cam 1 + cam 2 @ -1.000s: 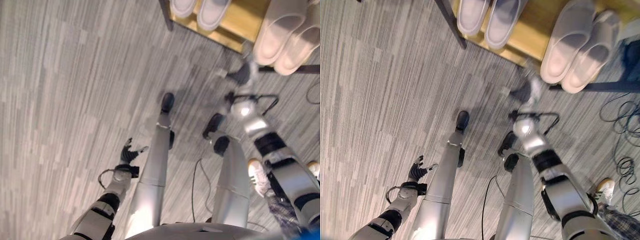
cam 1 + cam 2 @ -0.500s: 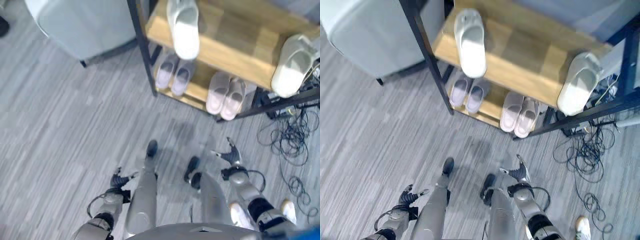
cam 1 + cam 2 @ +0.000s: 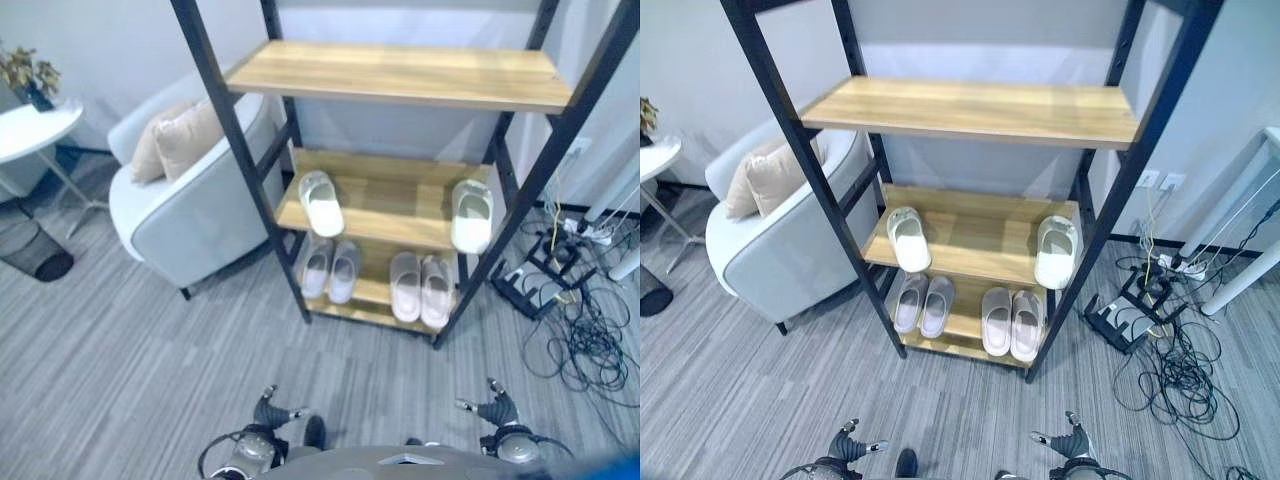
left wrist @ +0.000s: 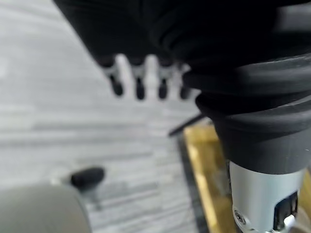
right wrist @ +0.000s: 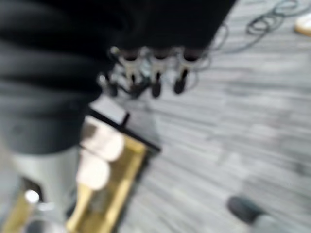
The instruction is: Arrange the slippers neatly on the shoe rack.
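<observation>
Two loose white slippers (image 3: 320,203) (image 3: 471,214) lie apart on the shoe rack's (image 3: 385,226) middle shelf, toes pointing to the back, ahead of both empty, relaxed hands (image 3: 272,411) (image 3: 495,410); each hand faces one slipper.

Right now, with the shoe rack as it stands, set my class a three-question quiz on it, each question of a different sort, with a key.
1. True or false: the top shelf of the shoe rack holds a pair of slippers.
2. Which lie side by side as pairs? A) the white slippers on the middle shelf; B) the slippers on the bottom shelf.
3. What stands on the floor to the left of the rack?

Key: 1. False, it is bare. 2. B; the two white ones lie far apart, at opposite ends. 3. A grey armchair with cushions.
</observation>
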